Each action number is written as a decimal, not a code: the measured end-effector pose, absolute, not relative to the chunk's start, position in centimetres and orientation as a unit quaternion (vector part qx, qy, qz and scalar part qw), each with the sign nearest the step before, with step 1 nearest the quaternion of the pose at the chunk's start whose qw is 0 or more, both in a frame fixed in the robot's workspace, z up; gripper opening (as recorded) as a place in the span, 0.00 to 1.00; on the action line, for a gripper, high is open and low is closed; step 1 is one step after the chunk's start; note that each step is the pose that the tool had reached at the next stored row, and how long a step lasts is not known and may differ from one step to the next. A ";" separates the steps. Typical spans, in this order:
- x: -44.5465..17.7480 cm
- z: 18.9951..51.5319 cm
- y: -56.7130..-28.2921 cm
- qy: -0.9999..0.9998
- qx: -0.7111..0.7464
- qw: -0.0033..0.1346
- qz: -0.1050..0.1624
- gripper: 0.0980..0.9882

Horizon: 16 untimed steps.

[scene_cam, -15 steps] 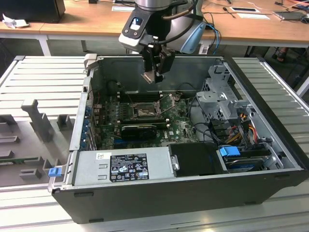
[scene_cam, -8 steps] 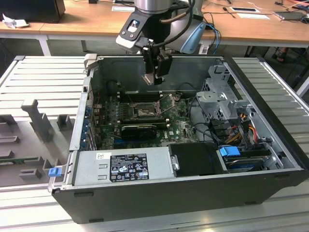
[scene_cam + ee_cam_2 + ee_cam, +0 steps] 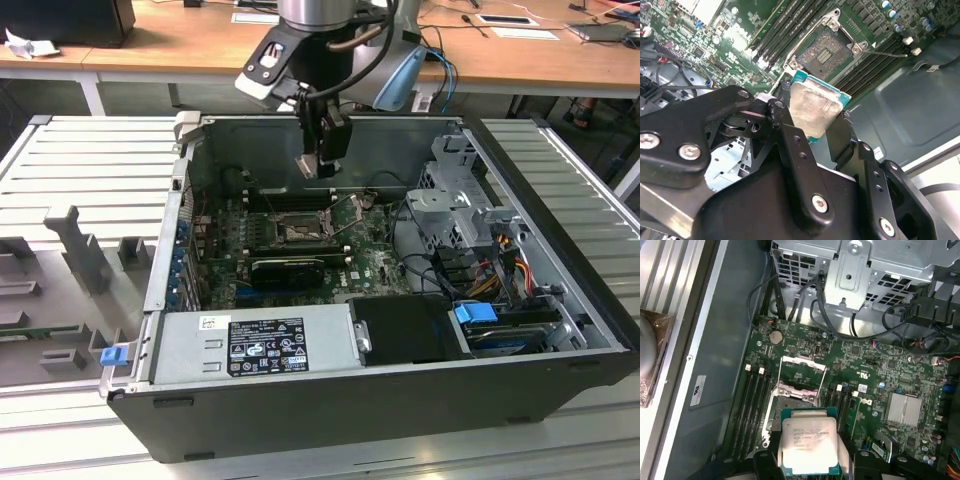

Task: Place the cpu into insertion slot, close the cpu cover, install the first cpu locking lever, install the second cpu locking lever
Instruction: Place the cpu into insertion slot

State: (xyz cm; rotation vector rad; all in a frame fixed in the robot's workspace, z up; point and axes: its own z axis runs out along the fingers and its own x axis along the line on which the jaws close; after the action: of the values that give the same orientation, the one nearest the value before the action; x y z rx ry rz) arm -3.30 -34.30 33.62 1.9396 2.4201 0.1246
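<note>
- The gripper (image 3: 812, 120) is clamping the cpu (image 3: 816, 102) between its two black fingers (image 3: 790, 142). They are pressing on two opposite edges, and the pale metal top is facing the second wrist camera.
- The cpu is looking light, thin and stiff, but I am judging it fragile: the contacts on its underside and the fine pins of the slot are likely bending easily. The edges are therefore the right place for holding it, not the flat faces. The smooth metal could also be slipping if the grip is loose.
- The arm (image 3: 320, 20) is reaching down from above into the open case (image 3: 400, 410). The gripper is pointing almost straight down, and the cpu is hanging in the air above the board (image 3: 370, 265), touching nothing else.
- The slot (image 3: 822, 52) is lying below, well apart from the cpu. It is showing its dark contact field inside the silver rim, so nothing is sitting in it yet.
- The cover (image 3: 802, 371) is seeming to stand open beside the slot in the first wrist view, though from this angle I cannot be sure.
</note>
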 end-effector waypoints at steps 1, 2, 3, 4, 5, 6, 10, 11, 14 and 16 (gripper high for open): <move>-3.3 33.6 -34.3 0.777 0.628 0.019 0.040 0.48; -3.3 33.6 -34.3 0.775 0.630 0.019 0.040 0.48; -3.3 33.6 -34.3 0.774 0.631 0.019 0.040 0.48; -3.3 33.5 -34.3 0.773 0.633 0.019 0.040 0.48; -3.3 33.5 -34.3 0.772 0.634 0.019 0.040 0.48; -3.3 33.4 -34.3 0.772 0.634 0.019 0.040 0.48; -3.3 33.3 -34.3 0.772 0.634 0.019 0.040 0.48; -3.3 33.3 -34.3 0.772 0.634 0.019 0.040 0.48; -3.3 33.2 -34.3 0.771 0.635 0.019 0.040 0.48; -3.3 33.2 -34.3 0.771 0.635 0.019 0.040 0.48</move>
State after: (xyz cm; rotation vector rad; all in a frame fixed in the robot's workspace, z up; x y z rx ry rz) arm -3.33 -34.30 33.17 1.9708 2.3935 0.1237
